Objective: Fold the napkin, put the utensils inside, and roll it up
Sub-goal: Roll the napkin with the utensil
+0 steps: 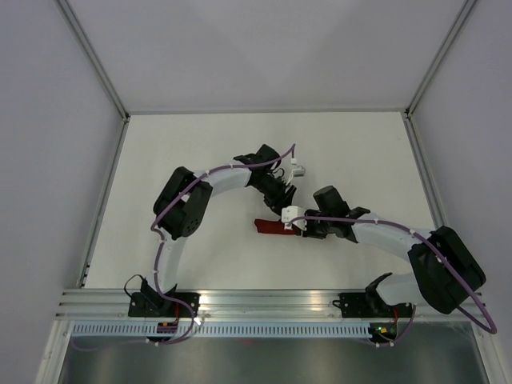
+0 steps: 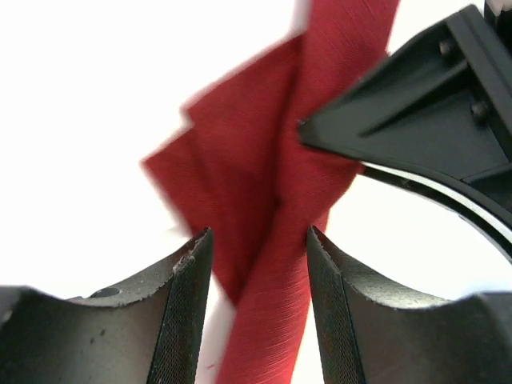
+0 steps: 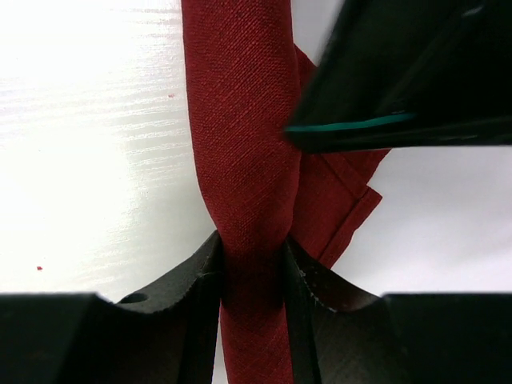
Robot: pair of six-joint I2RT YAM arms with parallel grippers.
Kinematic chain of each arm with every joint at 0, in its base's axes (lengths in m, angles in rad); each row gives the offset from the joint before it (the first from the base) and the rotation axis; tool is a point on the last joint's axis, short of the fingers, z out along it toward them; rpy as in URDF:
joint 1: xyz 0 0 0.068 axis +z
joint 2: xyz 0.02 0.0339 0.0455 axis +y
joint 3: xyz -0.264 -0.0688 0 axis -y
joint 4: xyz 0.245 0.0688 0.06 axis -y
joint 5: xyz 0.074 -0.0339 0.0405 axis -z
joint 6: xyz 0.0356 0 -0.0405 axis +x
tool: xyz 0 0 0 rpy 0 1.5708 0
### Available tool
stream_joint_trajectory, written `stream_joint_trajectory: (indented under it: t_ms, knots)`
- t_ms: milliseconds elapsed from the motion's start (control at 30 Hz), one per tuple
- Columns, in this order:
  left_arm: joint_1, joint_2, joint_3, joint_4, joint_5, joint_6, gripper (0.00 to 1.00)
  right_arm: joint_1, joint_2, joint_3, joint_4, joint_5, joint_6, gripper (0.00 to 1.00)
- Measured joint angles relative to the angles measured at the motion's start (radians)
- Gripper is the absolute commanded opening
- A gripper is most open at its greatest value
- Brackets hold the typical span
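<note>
The napkin [image 1: 270, 226] is a dark red cloth rolled into a narrow tube at mid-table, with a loose folded corner sticking out [image 3: 344, 204]. My right gripper [image 3: 252, 244] is shut on the roll and pinches it between both fingers; in the top view it [image 1: 298, 226] is near the roll's middle. My left gripper [image 2: 258, 232] is open and has the roll [image 2: 276, 288] under its right finger, with a gap only on the left; in the top view it [image 1: 286, 202] is just behind the roll. The knife is hidden from every view.
White tabletop [image 1: 200, 152] with grey walls and metal frame posts [image 1: 104, 200] at both sides. An aluminium rail [image 1: 264, 300] runs along the near edge by the arm bases. The two grippers are very close together over the roll.
</note>
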Motion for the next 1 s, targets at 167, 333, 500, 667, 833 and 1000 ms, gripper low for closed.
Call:
stream_joint_trajectory:
  t_ms: [167, 333, 500, 667, 833, 1000]
  knots:
    - [0.037, -0.095, -0.092, 0.134, -0.108, -0.045, 0.55, -0.006, 0.043, 0.053, -0.06, -0.029, -0.011, 0.38]
    - [0.065, -0.288, -0.343, 0.399, -0.3, -0.156, 0.55, -0.042, 0.116, 0.143, -0.158, -0.09, -0.025, 0.38]
    - [0.076, -0.501, -0.62, 0.698, -0.445, -0.235, 0.55, -0.087, 0.218, 0.269, -0.304, -0.159, -0.06, 0.38]
    - [0.041, -0.633, -0.783, 0.91, -0.588, -0.251, 0.55, -0.143, 0.383, 0.461, -0.521, -0.245, -0.124, 0.38]
    - [-0.102, -0.706, -0.883, 1.014, -0.755, -0.193, 0.53, -0.182, 0.529, 0.629, -0.71, -0.305, -0.179, 0.38]
    - [-0.261, -0.718, -0.908, 1.052, -0.887, -0.066, 0.58, -0.212, 0.647, 0.754, -0.853, -0.359, -0.216, 0.38]
